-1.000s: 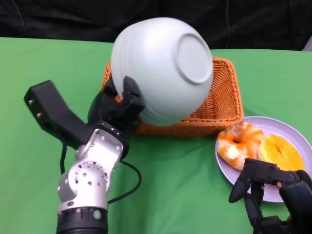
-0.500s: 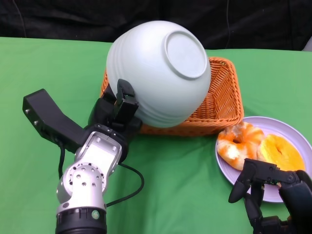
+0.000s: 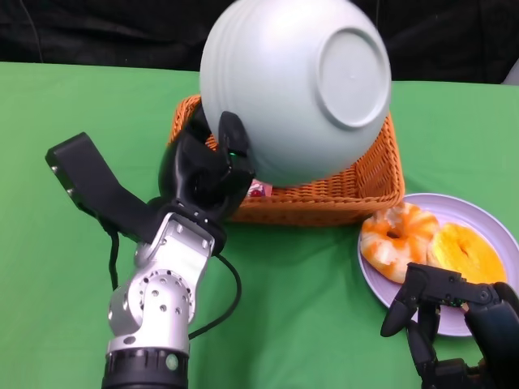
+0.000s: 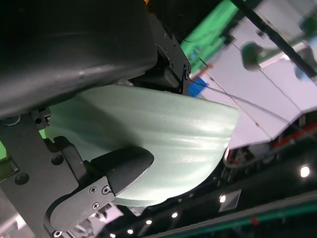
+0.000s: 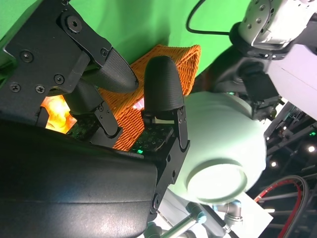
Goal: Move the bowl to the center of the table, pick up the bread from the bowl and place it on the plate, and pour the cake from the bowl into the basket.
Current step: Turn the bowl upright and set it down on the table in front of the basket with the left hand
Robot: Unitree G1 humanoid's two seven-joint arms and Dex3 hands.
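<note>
Green bench point(image 3: 65, 121): left robot hand point(image 3: 207, 166) clamped on upturned bowl point(image 3: 296, 93) over basket point(image 3: 369, 182). Right robot hand point(image 3: 454, 312) empty, fingers apart. Advise keeping mouth inside basket rim until cake drops.
</note>
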